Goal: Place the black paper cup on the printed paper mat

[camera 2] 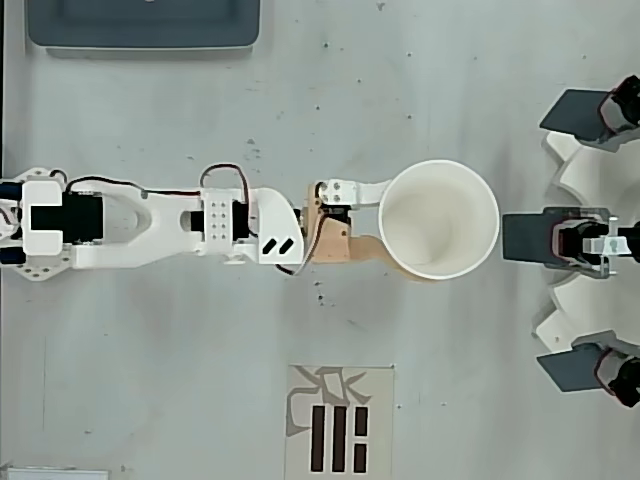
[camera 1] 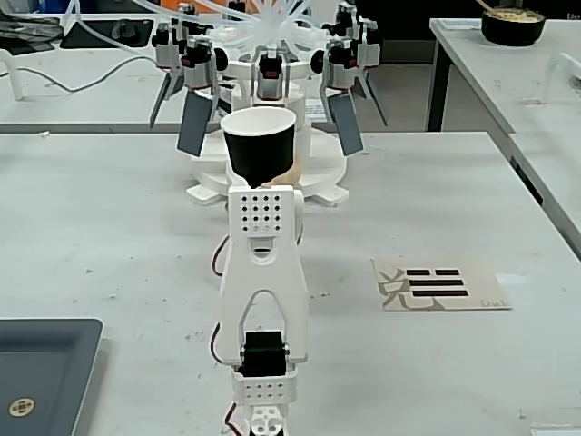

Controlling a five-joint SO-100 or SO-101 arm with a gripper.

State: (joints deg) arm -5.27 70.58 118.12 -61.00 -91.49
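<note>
Gripper [camera 2: 425,230] is clamped on the black paper cup [camera 1: 260,143], one white finger [camera 2: 365,187] along the cup's upper side in the overhead view, a tan finger [camera 2: 385,256] along its lower side. Both press the cup wall. Cup is upright, mouth open upward, white inside [camera 2: 438,218], white rolled rim. In the fixed view the cup sits centre frame, upper half, right above the white wrist block [camera 1: 263,215]; its base is hidden behind the wrist, so cannot tell if it touches the table.

Arm [camera 2: 150,222] runs from the left edge of the overhead view straight right to the cup, mid-height of frame. In the fixed view the arm [camera 1: 261,300] rises from bottom centre toward the cup.

Printed paper mat [camera 2: 339,421] lies flat at bottom centre of the overhead view, black bars and a grey character on it, well apart from the cup and bare. In the fixed view the mat [camera 1: 439,284] is right of centre, lower half, to the right of the arm.

Dark grey tray [camera 2: 142,24] sits at the top left of the overhead view, partly cut off; in the fixed view tray [camera 1: 41,372] is in the lower left corner.

White multi-armed rig with grey paddles [camera 1: 272,100] stands just behind the cup in the fixed view, at the right edge [camera 2: 585,240] of the overhead view, near the cup but not touching.

Dark bowl [camera 1: 513,24] is at upper right of the fixed view on another table.

White table [camera 1: 118,236] carries everything.
</note>
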